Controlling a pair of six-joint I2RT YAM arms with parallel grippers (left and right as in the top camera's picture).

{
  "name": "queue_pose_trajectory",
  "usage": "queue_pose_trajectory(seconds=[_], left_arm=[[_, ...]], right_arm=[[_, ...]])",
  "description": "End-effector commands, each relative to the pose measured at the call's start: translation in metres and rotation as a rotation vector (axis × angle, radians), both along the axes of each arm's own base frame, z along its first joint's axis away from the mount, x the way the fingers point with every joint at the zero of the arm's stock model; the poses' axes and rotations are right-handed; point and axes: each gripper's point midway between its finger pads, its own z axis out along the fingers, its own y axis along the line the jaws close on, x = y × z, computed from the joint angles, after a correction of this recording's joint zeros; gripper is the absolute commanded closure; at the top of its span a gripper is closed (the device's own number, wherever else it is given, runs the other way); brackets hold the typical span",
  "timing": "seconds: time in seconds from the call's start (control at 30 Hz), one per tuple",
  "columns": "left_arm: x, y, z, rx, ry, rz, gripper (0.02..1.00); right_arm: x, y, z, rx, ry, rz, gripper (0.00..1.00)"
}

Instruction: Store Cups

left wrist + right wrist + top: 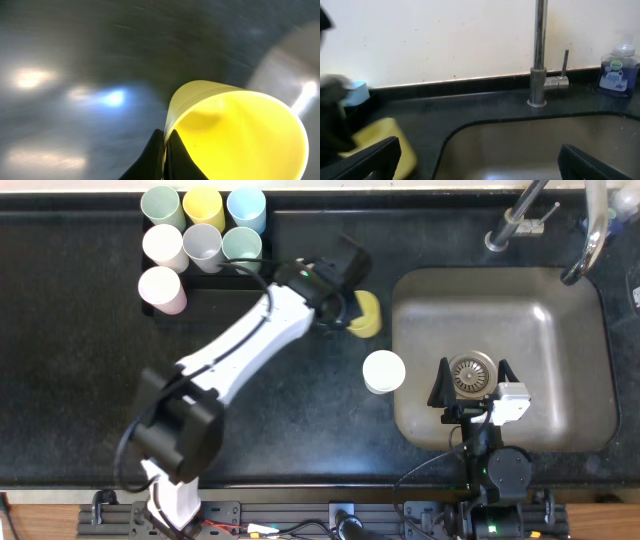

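Note:
A yellow cup is tilted on its side over the dark counter, just left of the sink. My left gripper is shut on its rim, one finger inside and one outside; the left wrist view shows the fingertips pinching the wall of the yellow cup. A white cup stands upright on the counter at the sink's left edge. My right gripper hangs open above the sink basin with nothing in it. From the right wrist view, the right gripper faces the yellow cup off to one side.
A black rack at the back left holds several upright cups, with a pink cup at its front corner. The steel sink takes up the right side, with a faucet and a soap bottle behind it.

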Motion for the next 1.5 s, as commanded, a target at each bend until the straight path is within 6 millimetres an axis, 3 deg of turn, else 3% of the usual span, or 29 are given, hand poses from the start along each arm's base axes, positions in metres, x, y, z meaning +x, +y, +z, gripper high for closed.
queue_pose_trajectory(seconds=[0.03, 0.2, 0.3, 0.4, 0.7, 1.43, 1.47, 1.5], left_arm=[[0.019, 0.096, 0.079, 0.063, -0.146, 0.216, 0.982], [0.015, 0.2, 0.094, 0.155, -0.109, 0.444, 0.982], [0.016, 0.236, 0.083, 0.146, -0.063, 0.536, 0.982], [0.018, 0.254, 0.066, 0.129, -0.026, 0.608, 0.982], [0.026, 0.258, 0.027, 0.151, 0.037, 0.63, 0.982], [0.038, 0.268, -0.015, 0.245, 0.077, 0.639, 0.98], [0.038, 0.268, -0.015, 0.243, 0.078, 0.638, 0.904], [0.038, 0.268, -0.015, 0.243, 0.078, 0.638, 0.739]], right_arm=[[0.0, 0.0, -0.004, 0.004, 0.0, 0.004, 0.005], [0.0, 0.0, -0.004, 0.004, 0.001, 0.003, 0.007], [0.0, 0.0, -0.004, 0.004, 0.0, 0.003, 0.005], [0.0, 0.0, -0.004, 0.004, 0.001, 0.003, 0.003], [0.0, 0.0, -0.004, 0.004, 0.001, 0.003, 0.005], [0.0, 0.0, -0.004, 0.004, 0.0, 0.003, 0.007], [0.0, 0.0, -0.004, 0.004, 0.0, 0.003, 0.005], [0.0, 0.0, -0.004, 0.004, 0.0, 0.003, 0.005]])
